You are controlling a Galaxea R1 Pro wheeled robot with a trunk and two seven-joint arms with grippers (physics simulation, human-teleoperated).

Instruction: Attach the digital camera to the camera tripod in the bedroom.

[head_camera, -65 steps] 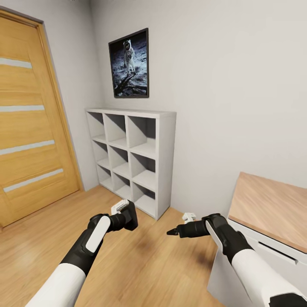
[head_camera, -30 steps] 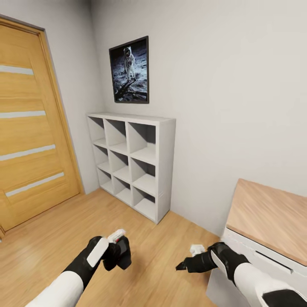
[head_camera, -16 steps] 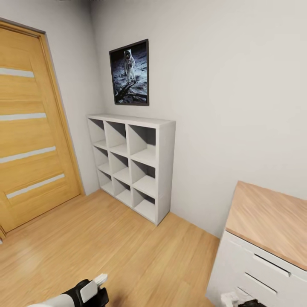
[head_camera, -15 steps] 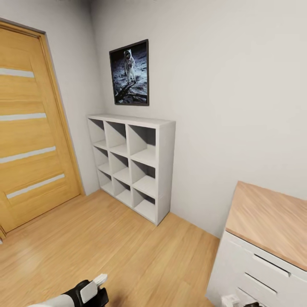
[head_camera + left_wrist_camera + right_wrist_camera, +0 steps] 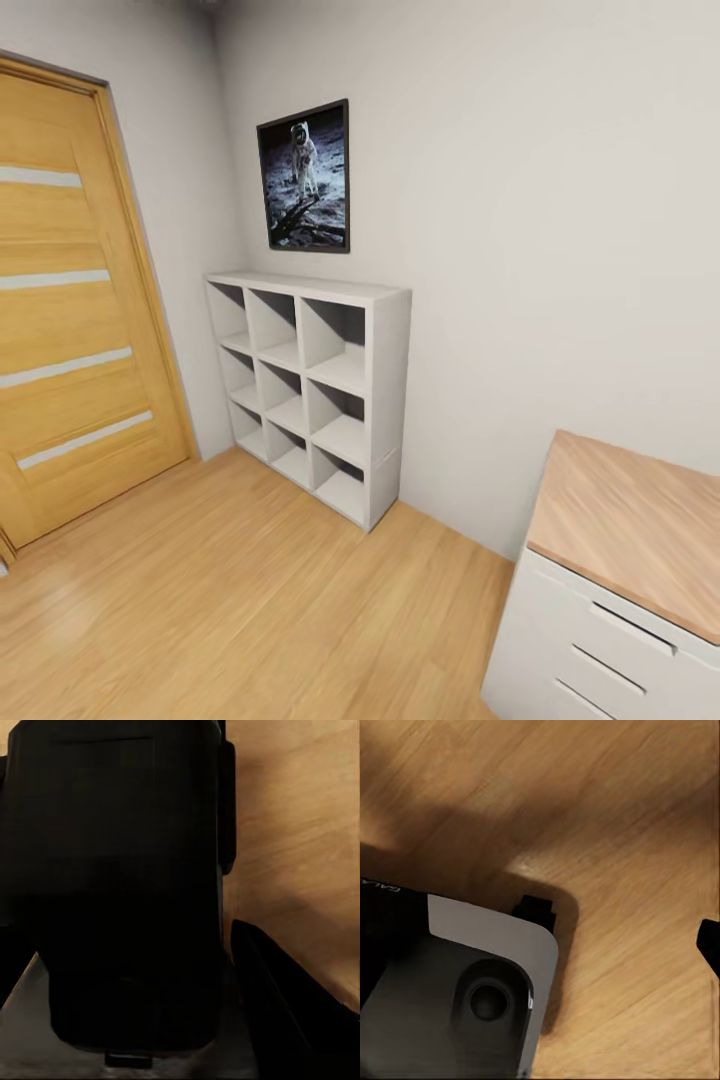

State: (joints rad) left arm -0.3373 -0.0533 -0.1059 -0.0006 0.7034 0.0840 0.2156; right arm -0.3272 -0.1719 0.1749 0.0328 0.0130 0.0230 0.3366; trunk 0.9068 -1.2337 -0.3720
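The digital camera (image 5: 120,870), a matte black box, sits very close in the left wrist view, and my left gripper (image 5: 142,1020) is shut on it. One dark finger (image 5: 277,1012) runs along its side over the wood plank floor (image 5: 300,832). In the right wrist view, a black fingertip (image 5: 709,942) of my right gripper pokes in at the frame edge above the floor (image 5: 607,810); I cannot tell whether that gripper is open or shut. The camera tripod is out of view.
The head view faces a room corner with a wooden door (image 5: 70,300), a white cube shelf (image 5: 310,380) below a framed astronaut picture (image 5: 305,175), and a white drawer unit with a wood top (image 5: 630,520). My grey and black base (image 5: 472,997) is near the right gripper.
Both arms have dropped below the head view's lower edge, the left one still carrying the camera. The head view itself has tilted slightly upward.
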